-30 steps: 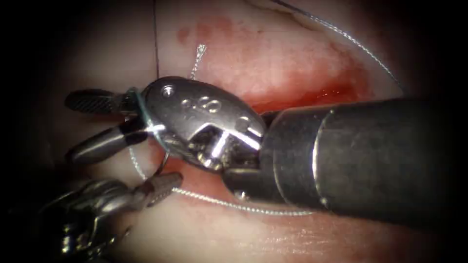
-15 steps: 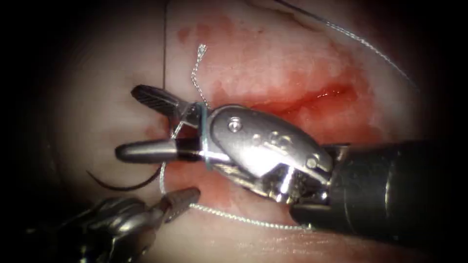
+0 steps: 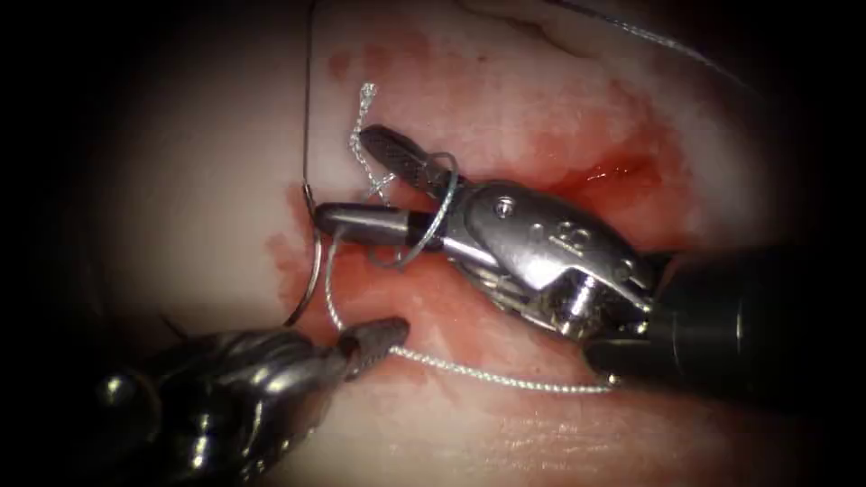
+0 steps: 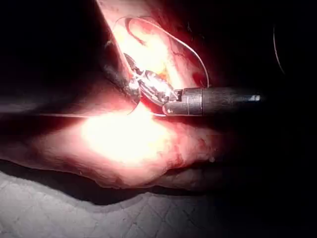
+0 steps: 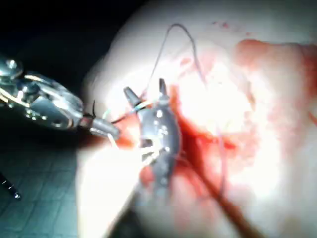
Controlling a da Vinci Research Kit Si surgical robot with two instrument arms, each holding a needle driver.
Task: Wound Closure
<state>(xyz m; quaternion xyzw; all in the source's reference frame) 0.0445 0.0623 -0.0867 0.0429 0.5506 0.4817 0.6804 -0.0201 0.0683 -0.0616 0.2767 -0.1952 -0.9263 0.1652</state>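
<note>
My right tool [image 3: 343, 176] reaches in from the right over the tissue [image 3: 207, 180], jaws open with nothing between them. A loop of thread [image 3: 439, 212] is wound around both jaws. A short frayed thread end [image 3: 363, 113] lies just beside the upper jaw's tip. My left tool [image 3: 383, 334] sits low on the left, shut on the pale thread [image 3: 487, 379] that runs right along the tissue. The curved needle [image 3: 313, 261] lies on the tissue left of the cut, held by neither tool, with dark thread [image 3: 307, 90] rising from it. The right wrist view shows the open jaws [image 5: 143, 90] and the left tool [image 5: 47, 101].
Red fluid [image 3: 618, 171] pools in the cut behind the right tool's wrist and stains the tissue around both jaws. Another strand of thread [image 3: 649, 36] crosses the far right. In the left wrist view the right tool's shaft [image 4: 218, 99] lies across the tissue.
The right tool has drawn back to the right and turned, jaws still open, with thread wound around them, ending beside the short thread end. The needle has come into sight. The left tool shifted slightly right.
</note>
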